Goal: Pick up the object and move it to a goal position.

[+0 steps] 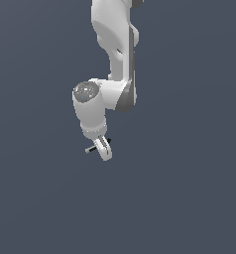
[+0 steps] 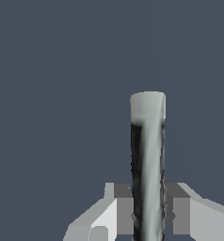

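The object is a slim grey stick with a black part. In the exterior view it sticks out sideways to the exterior view's left from between the fingers of my white gripper. In the wrist view the stick stands long and narrow between the two grey finger pads, which press on it from both sides. My gripper is shut on the stick. The arm hangs over the plain dark grey floor, and the stick casts no shadow that shows.
Only the plain dark grey ground shows around the arm. No goal marker or other object is in view.
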`<state>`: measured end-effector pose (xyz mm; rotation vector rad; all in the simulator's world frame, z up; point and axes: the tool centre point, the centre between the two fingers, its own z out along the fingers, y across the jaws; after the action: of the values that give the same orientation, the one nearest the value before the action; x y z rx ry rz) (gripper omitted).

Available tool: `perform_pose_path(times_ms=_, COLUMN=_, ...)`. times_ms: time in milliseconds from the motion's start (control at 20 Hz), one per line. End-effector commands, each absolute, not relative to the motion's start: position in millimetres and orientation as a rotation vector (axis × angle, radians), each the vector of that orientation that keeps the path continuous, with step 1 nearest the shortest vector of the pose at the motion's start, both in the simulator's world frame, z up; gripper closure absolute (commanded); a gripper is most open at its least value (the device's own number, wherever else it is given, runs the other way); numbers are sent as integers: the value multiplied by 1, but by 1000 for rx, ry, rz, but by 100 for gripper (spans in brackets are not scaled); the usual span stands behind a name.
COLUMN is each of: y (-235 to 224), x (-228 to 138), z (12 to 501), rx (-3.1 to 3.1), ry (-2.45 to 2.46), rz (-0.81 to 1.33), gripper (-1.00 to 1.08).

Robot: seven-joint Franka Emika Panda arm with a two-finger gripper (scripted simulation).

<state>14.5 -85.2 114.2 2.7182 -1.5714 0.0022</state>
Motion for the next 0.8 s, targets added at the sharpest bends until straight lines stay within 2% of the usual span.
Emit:
perform_pose_path(times_ms=0, y=-94, x=28, z=128, rx=2718, ry=-1571, rz=1, gripper=108)
perform_pose_path(times_ms=750, y=-132, x=94, z=188, rx=2720, ry=-1570, rz=1, gripper=108)
